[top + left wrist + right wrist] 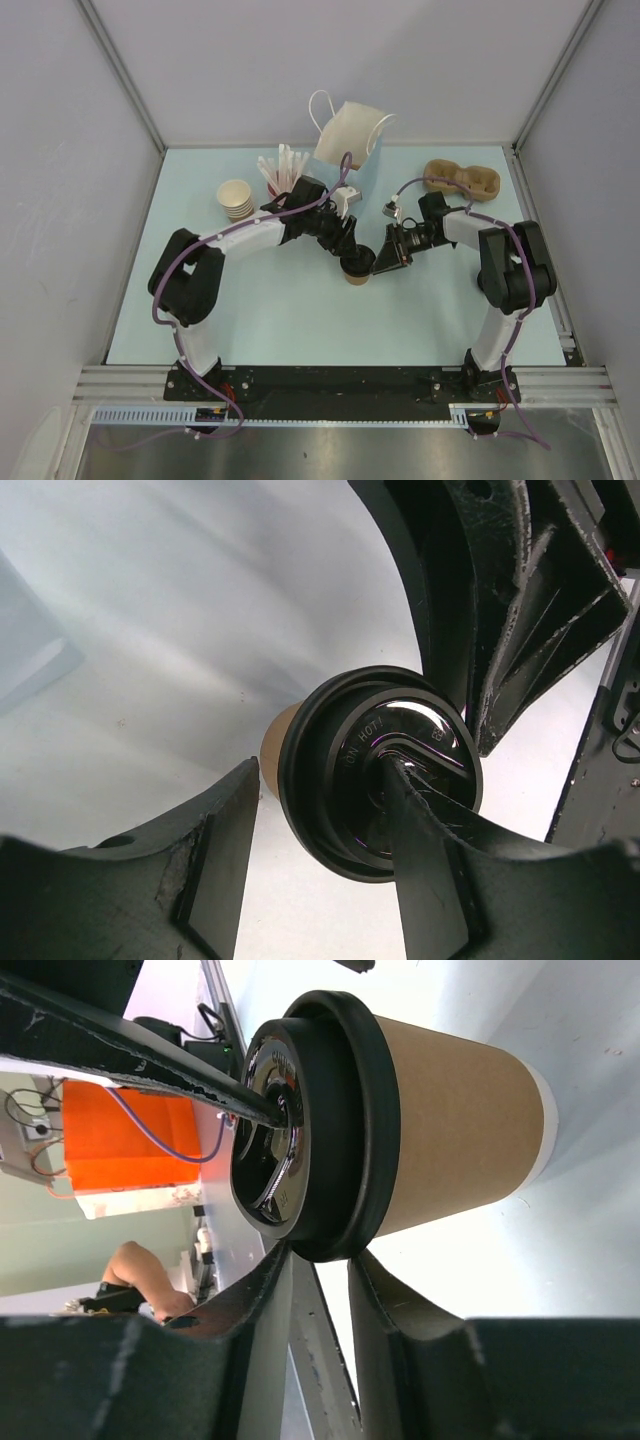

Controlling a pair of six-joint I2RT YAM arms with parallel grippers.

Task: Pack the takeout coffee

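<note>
Your table [250, 300] is a smooth, pale blue-green sheet, boxed in by plain grey-white walls [60, 150], with an aluminium rail [340, 385] along the near edge. The takeout coffee [357, 270] stands upright near the table's middle, between both grippers. It is a matt kraft-brown paper cup under a glossy round black lid [345, 810] with raised lettering.

Your left gripper [318, 775] is spread: one finger [210, 860] sits just beside the lid's rim, and the other lies across the lid's top. Your right gripper [318, 1265] has its jaws drawn almost together at the lid's rim; whether they pinch it is hard to tell.

Toward the far edge sit a white paper bag [345, 132], a stack of tan cups [237, 198], a pink cup of straws [283, 172] and a moulded brown carrier [462, 180].
</note>
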